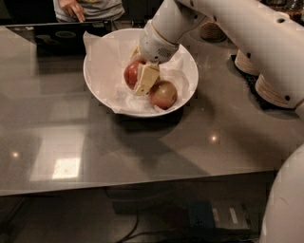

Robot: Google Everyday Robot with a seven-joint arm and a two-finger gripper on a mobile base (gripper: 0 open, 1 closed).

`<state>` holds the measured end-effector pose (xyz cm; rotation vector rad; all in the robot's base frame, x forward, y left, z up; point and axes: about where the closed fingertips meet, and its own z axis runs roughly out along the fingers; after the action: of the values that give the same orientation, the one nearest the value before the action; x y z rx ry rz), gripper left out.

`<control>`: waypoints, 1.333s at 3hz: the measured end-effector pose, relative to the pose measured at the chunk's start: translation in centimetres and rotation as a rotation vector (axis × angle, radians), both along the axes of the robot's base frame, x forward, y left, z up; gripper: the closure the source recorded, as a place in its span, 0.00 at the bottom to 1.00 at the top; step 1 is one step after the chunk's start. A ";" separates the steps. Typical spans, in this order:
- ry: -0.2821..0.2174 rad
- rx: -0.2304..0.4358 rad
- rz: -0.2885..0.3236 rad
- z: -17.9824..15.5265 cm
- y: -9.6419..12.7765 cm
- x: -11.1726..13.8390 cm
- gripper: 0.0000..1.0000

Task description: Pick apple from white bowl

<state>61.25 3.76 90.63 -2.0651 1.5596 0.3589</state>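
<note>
The white bowl (97, 88), lined with crinkled white paper, stands on the grey table at the back centre. My gripper (141, 81) reaches down into it from the upper right. It is shut on the deep red apple (130, 73) and holds it slightly above the paper. One cream finger (146, 79) shows on the apple's right side; the other is hidden behind the apple. A paler yellow-and-red apple (163, 94) lies in the bowl just right of the gripper.
Stacks of beige paper plates (273, 90) stand at the right, behind my arm. A person (90, 7) stands at the far edge, behind a dark tray (61, 35). The table's front edge (142, 182) runs across below.
</note>
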 end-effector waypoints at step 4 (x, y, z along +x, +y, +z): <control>-0.283 0.243 0.073 8.8 -7.3 -5.9 1.00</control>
<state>55.39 -3.51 99.46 -1.8940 1.2140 0.2553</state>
